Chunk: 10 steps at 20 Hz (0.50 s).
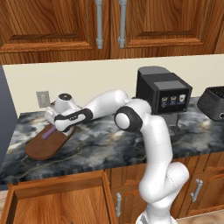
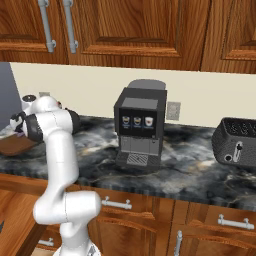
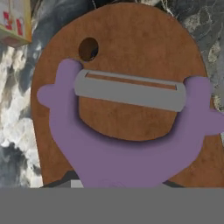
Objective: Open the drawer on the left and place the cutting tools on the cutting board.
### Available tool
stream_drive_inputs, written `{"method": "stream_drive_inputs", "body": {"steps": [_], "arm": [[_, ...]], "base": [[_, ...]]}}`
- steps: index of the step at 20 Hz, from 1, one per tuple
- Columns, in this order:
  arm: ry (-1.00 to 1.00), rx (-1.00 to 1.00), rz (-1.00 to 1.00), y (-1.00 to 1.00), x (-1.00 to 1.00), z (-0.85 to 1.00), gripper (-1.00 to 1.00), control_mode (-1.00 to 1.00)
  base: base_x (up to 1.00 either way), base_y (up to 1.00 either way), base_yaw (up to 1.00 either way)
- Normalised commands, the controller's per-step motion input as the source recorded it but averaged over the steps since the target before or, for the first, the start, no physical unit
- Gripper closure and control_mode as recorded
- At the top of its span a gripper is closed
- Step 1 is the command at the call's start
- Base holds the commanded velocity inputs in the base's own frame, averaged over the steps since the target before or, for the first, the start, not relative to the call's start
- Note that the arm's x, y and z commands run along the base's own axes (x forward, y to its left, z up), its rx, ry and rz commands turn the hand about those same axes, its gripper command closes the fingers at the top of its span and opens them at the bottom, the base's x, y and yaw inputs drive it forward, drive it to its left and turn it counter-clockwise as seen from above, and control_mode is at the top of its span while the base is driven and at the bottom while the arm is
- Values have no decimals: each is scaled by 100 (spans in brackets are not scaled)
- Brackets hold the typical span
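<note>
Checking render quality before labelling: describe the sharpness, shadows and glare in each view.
Left base view: even, soft light, no glare, the cutting board crisp. Right base view: equally flat, the coffee machine sharp. Hand view: the purple peeler looms large with slightly soft edges, casting a faint shadow on the board.
</note>
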Motion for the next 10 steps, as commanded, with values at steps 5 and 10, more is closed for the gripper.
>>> {"method": "stream_drive_inputs", "body": {"steps": [5, 10], "arm": [[0, 0, -1, 14, 25, -1, -100, -100], [0, 0, -1, 0, 7, 1, -100, -100]], "base": [[0, 0, 0], [0, 0, 0]]}}
